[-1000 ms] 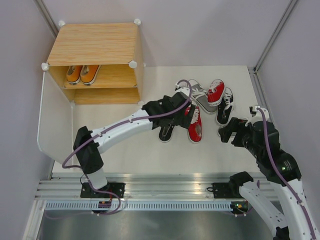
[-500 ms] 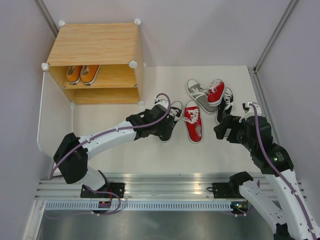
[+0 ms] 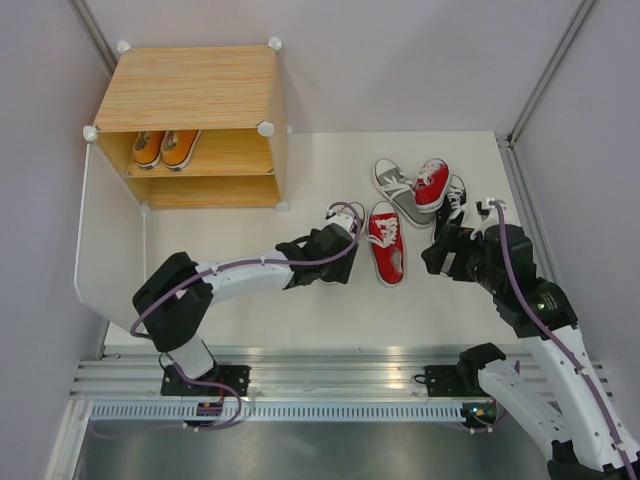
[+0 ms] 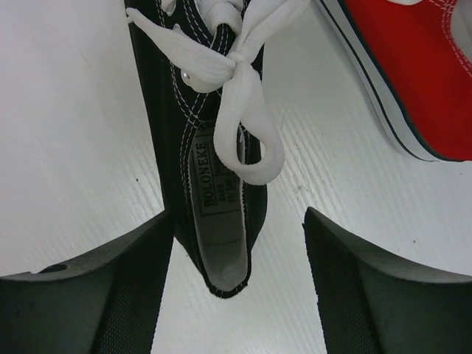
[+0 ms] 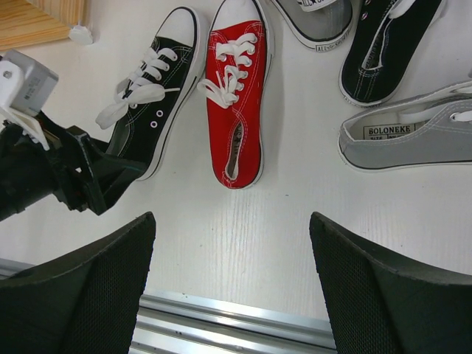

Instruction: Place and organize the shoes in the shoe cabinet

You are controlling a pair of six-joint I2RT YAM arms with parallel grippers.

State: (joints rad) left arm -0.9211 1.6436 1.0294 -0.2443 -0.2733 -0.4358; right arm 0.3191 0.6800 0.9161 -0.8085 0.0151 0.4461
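Straddling the heel of the black shoe [image 4: 214,177], the left gripper [image 4: 237,243] has its jaws apart, unclamped; right of centre overhead, the right gripper [image 3: 438,258] gapes wide, holding nothing.

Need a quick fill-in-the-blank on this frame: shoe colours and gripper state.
The left gripper straddles the heel of a laced sneaker coloured ___. The neighbouring sneaker just beside it is ___. The pair on the shoe cabinet shelf is ___. The right gripper holds nothing, its jaws standing ___.
Missing words: black; red; orange; open.
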